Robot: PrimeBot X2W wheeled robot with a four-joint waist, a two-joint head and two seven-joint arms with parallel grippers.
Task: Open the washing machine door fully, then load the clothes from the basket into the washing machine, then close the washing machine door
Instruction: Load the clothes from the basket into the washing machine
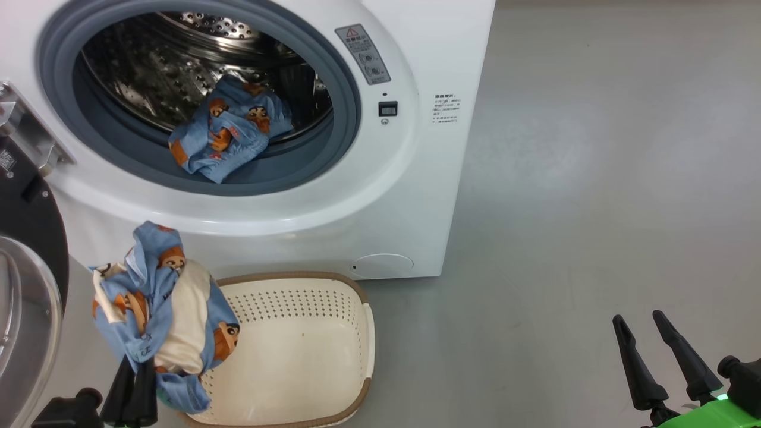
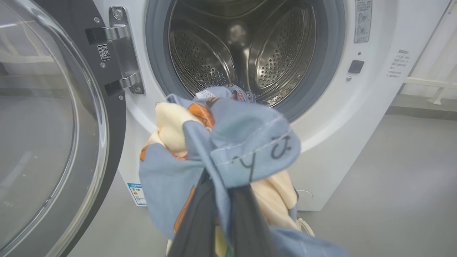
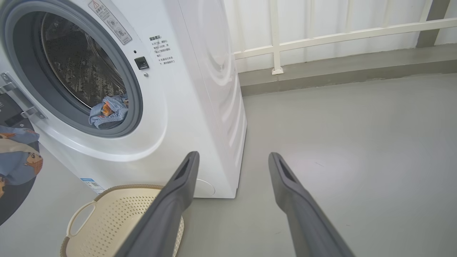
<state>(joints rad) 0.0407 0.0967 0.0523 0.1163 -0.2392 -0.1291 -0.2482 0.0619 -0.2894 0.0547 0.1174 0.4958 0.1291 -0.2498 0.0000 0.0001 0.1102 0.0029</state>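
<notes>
Left fingers (image 2: 246, 225) clamp the clothes (image 1: 160, 303), hem bearing black scrawl; right fingers (image 3: 175, 200) spread empty; warning label (image 1: 362, 53) unreadable.

White washing machine (image 1: 416, 178) body looked smooth & glossy. Its drum (image 2: 278, 53) was shiny perforated steel; gasket (image 1: 285, 175) matt grey rubber. At left of frame, door (image 2: 116, 150) had glossy black rim w/ clear glass. The clothes (image 1: 154, 291) were soft printed cloth. The basket (image 1: 297, 309) was matt cream plastic. The floor (image 1: 594, 178) was smooth grey w/ slight sheen.
</notes>
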